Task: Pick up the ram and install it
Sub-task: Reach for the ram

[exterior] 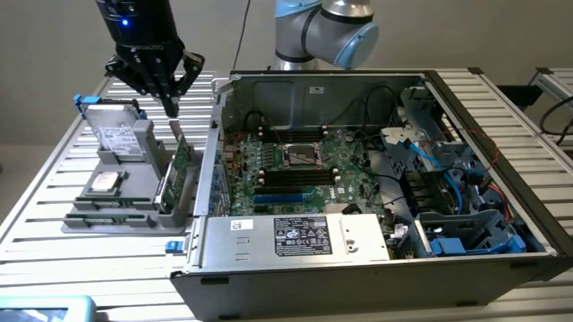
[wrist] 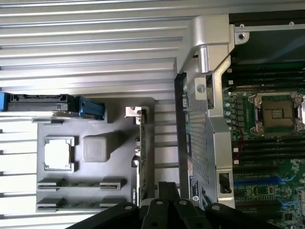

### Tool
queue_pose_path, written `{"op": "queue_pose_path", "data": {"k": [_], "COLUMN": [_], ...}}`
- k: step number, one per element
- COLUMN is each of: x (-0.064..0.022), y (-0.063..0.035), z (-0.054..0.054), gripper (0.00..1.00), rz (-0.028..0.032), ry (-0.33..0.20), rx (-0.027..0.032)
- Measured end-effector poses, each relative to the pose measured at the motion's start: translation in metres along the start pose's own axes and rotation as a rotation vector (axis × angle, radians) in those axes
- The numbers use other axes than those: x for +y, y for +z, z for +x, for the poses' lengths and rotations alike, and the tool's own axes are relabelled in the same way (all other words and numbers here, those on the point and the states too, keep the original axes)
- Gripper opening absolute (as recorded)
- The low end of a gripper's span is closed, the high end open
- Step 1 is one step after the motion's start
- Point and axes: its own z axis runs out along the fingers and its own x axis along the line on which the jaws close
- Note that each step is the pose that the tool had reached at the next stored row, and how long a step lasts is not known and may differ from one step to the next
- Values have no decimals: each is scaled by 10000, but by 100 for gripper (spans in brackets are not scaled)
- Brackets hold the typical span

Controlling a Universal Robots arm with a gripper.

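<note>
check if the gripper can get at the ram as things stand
Likely yes: the ram sits uncovered in slots of the grey holder, open from above; the gripper hangs shut over the expansion card in that holder.

I get soft, even light in the exterior view: the surface (exterior: 45,208) shines pale, the case (exterior: 296,90) holds dim shadow inside. In the wrist view the surface blows out white beside the tray (wrist: 119,157), and the fingers (wrist: 157,214) read as black silhouette.

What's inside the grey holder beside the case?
A hard drive, a processor chip, an upright expansion card and the ram on edge. The holder covers both boards' lower edges.
</note>
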Motion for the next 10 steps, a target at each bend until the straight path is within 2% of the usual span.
{"op": "queue_pose_path", "data": {"k": [10], "x": [-109], "y": [124], "z": [303], "gripper": [11], "rz": [5], "ry": [3], "rx": [59]}}
